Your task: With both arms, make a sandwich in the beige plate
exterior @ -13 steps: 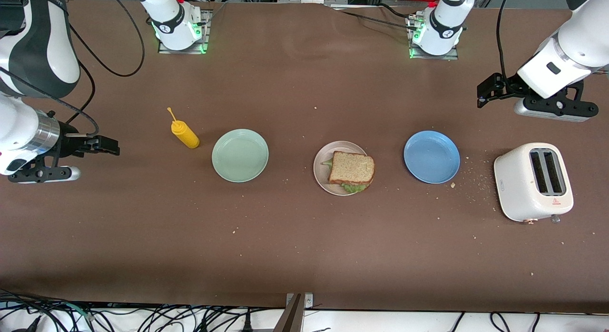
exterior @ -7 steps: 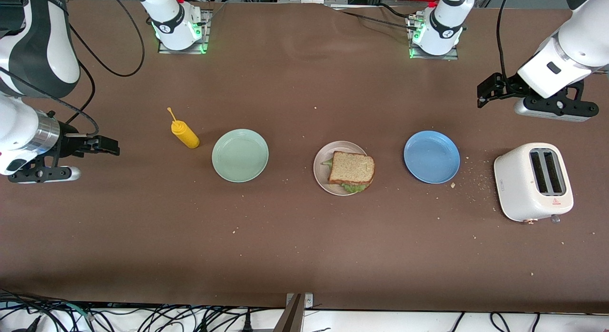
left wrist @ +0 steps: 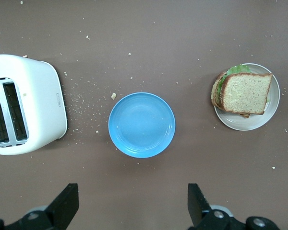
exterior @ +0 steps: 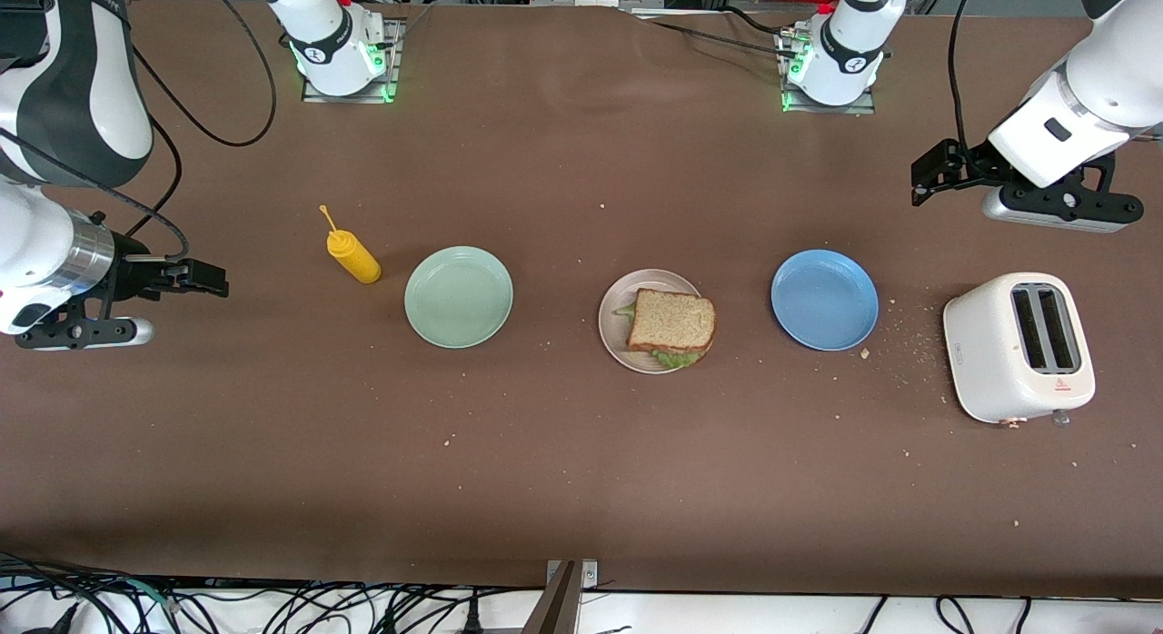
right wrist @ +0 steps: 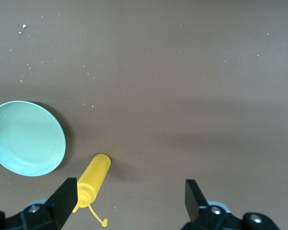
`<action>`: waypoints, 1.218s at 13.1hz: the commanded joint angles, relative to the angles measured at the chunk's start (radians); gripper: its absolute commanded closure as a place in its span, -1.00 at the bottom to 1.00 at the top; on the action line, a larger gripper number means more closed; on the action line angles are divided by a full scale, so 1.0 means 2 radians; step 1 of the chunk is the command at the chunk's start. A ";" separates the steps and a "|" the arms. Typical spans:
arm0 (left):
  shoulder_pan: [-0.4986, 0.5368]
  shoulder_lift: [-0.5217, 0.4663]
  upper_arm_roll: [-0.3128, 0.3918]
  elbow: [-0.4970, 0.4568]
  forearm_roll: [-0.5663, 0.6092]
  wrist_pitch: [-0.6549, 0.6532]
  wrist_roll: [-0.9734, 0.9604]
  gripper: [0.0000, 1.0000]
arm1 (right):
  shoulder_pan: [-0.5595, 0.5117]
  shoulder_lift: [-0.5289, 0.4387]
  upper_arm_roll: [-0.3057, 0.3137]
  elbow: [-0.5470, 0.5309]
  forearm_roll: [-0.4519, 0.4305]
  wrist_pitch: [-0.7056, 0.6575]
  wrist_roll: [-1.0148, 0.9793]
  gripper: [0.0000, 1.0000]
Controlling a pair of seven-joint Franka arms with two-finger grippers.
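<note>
The sandwich (exterior: 672,321) lies on the beige plate (exterior: 611,330) in the middle of the table. Its top is a brown wholegrain slice, and green lettuce pokes out at two edges. The left wrist view shows the sandwich (left wrist: 245,93) on that plate (left wrist: 240,125), with a lower slice under the lettuce. My left gripper (exterior: 919,182) hangs open and empty over bare table at the left arm's end; its fingers (left wrist: 133,206) stand wide apart. My right gripper (exterior: 213,280) hangs open and empty over bare table at the right arm's end, fingers spread (right wrist: 129,203). Neither touches anything.
An empty mint-green plate (exterior: 459,297) and a yellow squeeze bottle (exterior: 354,255) lie toward the right arm's end. An empty blue plate (exterior: 824,300) and a white toaster (exterior: 1018,347) stand toward the left arm's end. Crumbs are scattered around the toaster.
</note>
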 commanded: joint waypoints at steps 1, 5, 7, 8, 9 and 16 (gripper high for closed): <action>-0.003 0.007 0.000 0.012 0.005 -0.002 -0.003 -1.00 | -0.006 -0.004 0.006 -0.005 -0.004 0.004 0.003 -0.99; -0.003 0.007 0.001 0.012 0.005 -0.002 -0.002 -1.00 | -0.005 -0.004 0.006 -0.006 -0.004 0.003 0.004 -0.99; -0.003 0.007 0.001 0.012 0.005 -0.002 0.000 -1.00 | -0.004 -0.004 0.006 -0.005 -0.005 0.004 0.005 -0.99; -0.003 0.007 0.001 0.012 0.005 -0.003 -0.001 -1.00 | -0.005 -0.004 0.007 -0.005 -0.005 0.004 0.005 -0.99; -0.003 0.007 0.001 0.012 0.005 -0.002 -0.001 -1.00 | -0.004 -0.004 0.006 -0.004 -0.004 0.004 0.006 -0.99; -0.003 0.007 0.001 0.012 0.005 -0.003 0.000 -1.00 | -0.005 -0.004 0.007 0.000 0.004 0.005 0.006 -0.99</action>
